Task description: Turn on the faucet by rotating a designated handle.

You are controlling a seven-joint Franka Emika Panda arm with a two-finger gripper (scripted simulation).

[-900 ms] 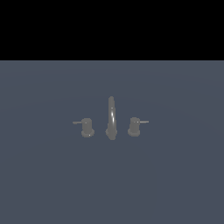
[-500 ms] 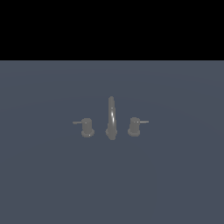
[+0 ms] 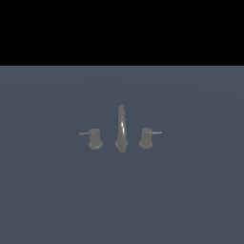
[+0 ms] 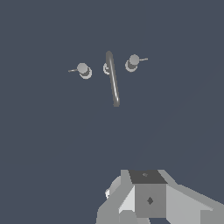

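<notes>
Faucet point(image 3: 121, 128) sits approx. mid-desk point(image 3: 190, 200) in exterior view, tall arched spout in the centre w/ a short knob each side. The handle point(image 3: 147, 137) is the knob on exterior view's right, just beside the spout, thin rod sticking out toward exterior view's right. Twin knob point(image 3: 95, 138) on the other side, rod pointing to exterior view's left. Wrist view: same set seen from above, handle point(image 4: 132, 61) well apart from the arm. Only grey blocky wrist hardware shows at the frame edge; jaws not visible, so can't tell if released or clenched. Nothing touching the faucet.
</notes>
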